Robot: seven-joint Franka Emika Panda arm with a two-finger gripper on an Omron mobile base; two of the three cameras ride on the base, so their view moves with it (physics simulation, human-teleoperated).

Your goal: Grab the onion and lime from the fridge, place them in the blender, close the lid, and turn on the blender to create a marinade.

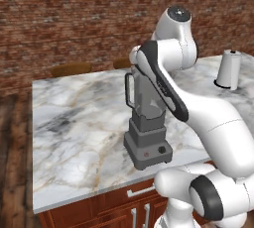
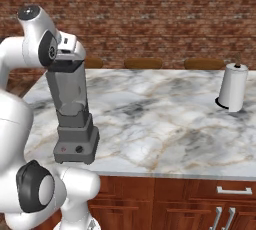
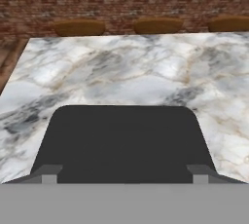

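The blender [image 1: 148,145] stands on the marble counter [image 1: 74,123] near its front edge, with a dark base, a knob and a clear grey jar [image 2: 70,91]. The black lid [image 3: 124,140] lies flat on the jar's top [image 2: 65,66]. My gripper [image 3: 124,175] hangs right over the lid, open, with both fingertips [image 3: 48,174] at the lid's near edge, one near each corner. The white hand sits directly above the jar in the right base view. The onion, the lime and the fridge are out of view.
A white paper-towel roll [image 2: 233,88] stands at the counter's far right [image 1: 229,69]. Brown stools [image 3: 79,27] line the far side below a brick wall. Red-brown cupboards with metal handles [image 2: 234,190] run under the counter.
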